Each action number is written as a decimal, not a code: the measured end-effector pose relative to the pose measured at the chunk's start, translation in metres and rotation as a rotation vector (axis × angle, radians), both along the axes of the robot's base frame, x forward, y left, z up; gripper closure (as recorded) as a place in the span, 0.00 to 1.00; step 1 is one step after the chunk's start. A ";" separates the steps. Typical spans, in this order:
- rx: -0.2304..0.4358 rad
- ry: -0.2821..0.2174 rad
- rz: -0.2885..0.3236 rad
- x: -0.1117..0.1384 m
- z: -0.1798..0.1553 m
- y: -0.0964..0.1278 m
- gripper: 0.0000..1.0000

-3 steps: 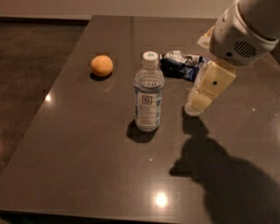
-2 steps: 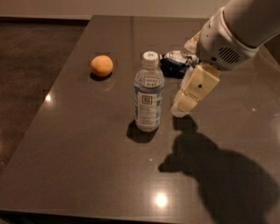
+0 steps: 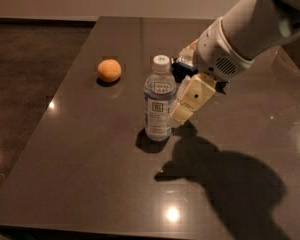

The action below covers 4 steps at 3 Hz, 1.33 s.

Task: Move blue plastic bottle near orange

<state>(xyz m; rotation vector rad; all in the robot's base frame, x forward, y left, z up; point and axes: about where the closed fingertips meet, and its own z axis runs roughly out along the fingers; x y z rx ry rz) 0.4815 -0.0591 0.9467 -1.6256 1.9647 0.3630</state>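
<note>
Blue plastic bottle (image 3: 159,101) stands upright, cream pincer (image 3: 180,114) just beside.

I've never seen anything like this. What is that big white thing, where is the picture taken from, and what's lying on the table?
That is a robot's arm, reaching in from the upper right. The cream piece at its end is the gripper, which grasps things; it hangs close beside the blue plastic bottle, standing upright on the dark table. Whether they touch, I cannot tell. The orange lies apart, further back on the left. A dark bag peeks out behind the arm. One camera looks down on the table.
</note>
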 end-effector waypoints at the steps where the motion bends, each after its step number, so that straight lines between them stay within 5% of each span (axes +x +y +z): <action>1: 0.029 0.010 0.042 -0.002 -0.006 0.017 0.00; 4: 0.054 0.042 0.100 0.004 -0.004 0.051 0.73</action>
